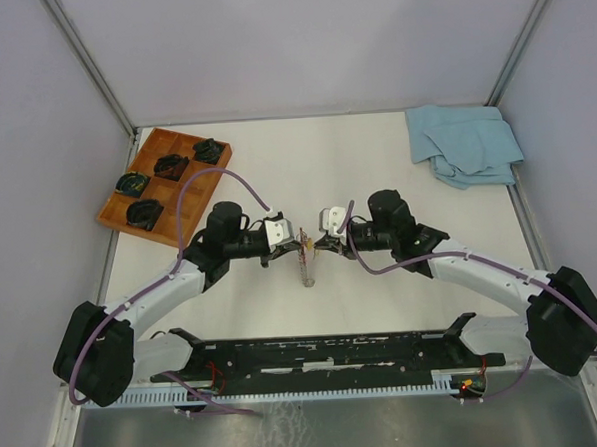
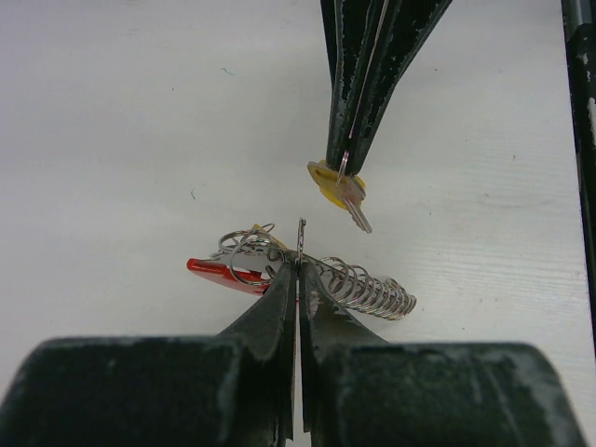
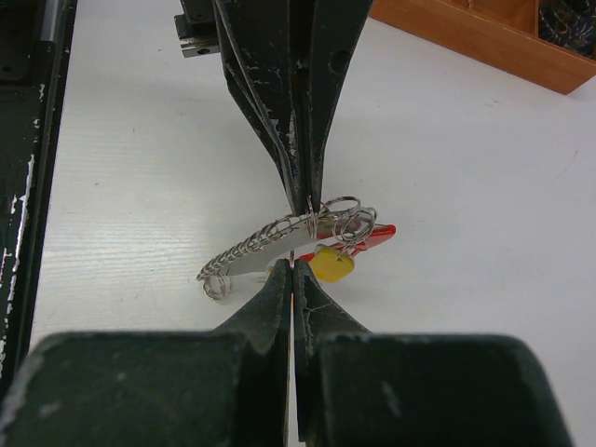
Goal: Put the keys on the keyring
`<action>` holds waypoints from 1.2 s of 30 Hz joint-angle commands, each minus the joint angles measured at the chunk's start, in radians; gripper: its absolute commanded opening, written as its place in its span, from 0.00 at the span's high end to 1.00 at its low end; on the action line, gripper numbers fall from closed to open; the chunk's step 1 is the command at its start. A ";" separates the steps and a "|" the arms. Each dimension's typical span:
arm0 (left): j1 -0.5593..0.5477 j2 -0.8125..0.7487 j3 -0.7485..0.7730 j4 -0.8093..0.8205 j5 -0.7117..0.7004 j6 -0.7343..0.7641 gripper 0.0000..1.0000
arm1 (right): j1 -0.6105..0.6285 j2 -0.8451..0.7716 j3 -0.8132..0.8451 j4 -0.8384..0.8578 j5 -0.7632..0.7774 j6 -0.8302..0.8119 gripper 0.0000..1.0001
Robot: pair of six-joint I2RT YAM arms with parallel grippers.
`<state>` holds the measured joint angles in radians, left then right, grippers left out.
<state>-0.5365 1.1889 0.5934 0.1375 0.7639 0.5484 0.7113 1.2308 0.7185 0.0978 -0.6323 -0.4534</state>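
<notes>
White table (image 2: 140, 112); from both wrists, yellow key (image 2: 333, 184) seemingly in right pincer (image 2: 345, 160).

The right claw (image 3: 292, 268) has its fingers pressed together, and a yellow-headed key (image 3: 331, 264) sits right at its tips. Facing it, the left claw (image 3: 305, 191), also closed, pinches the thin wire keyring (image 3: 340, 212) above the white desk (image 3: 466, 233). A silver spring (image 3: 244, 253) and a red strap (image 3: 380, 235) hang from the keyring. A wooden tray (image 3: 466, 37) lies beyond.

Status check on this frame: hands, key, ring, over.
Both shut: left hand on keyring, right hand on yellow-headed key. Key beside ring, not yet threaded. Nothing between them.
</notes>
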 commanded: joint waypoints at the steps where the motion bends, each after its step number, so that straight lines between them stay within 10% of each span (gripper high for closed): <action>1: -0.003 -0.021 0.005 0.063 0.036 0.026 0.97 | -0.002 0.007 0.049 0.047 -0.031 -0.024 0.99; 36: -0.004 -0.012 0.017 0.052 0.063 0.021 0.97 | -0.002 0.072 0.092 0.048 -0.042 -0.045 0.99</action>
<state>-0.5365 1.1889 0.5934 0.1368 0.7898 0.5484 0.7113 1.3037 0.7631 0.1230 -0.6548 -0.4793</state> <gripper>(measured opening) 0.043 0.012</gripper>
